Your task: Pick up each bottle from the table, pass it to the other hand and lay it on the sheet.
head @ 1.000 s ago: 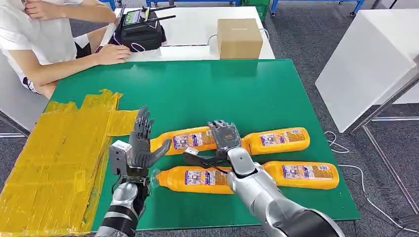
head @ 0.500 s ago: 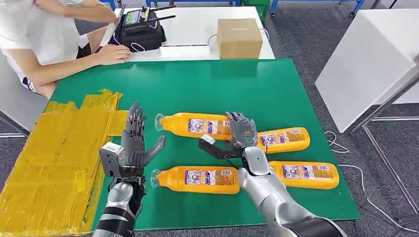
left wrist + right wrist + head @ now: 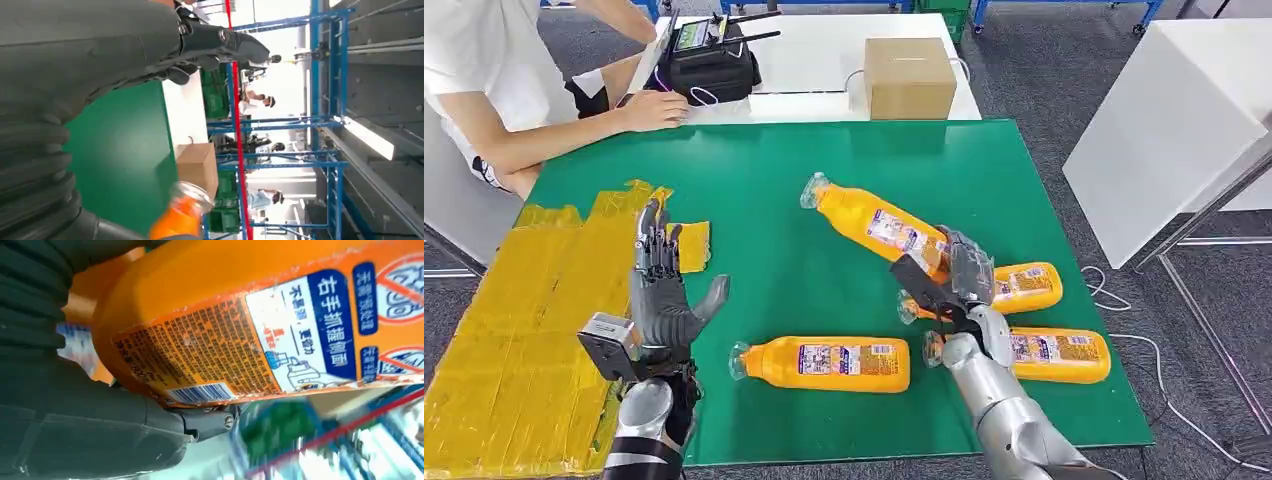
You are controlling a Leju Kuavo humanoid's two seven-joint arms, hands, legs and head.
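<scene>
Head view shows an orange plastic bottle with a clear cap and a blue-and-white label point(image 3: 874, 223), lifted and tilted right of centre, cap toward the upper left. The right hand point(image 3: 954, 275) grips its base end, fingers wrapped round the body; the silver right arm rises from the lower right. At lower left the left hand point(image 3: 662, 295) stands upright, palm toward the bottle, fingers spread, holding nothing, beside the crinkled yellow sheet point(image 3: 524, 300). Three matching bottles lie on the green table point(image 3: 804, 180).

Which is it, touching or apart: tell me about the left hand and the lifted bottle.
Apart. The head view shows the left hand raised and spread over the sheet's edge, with bare green table between it and the lifted bottle.
</scene>
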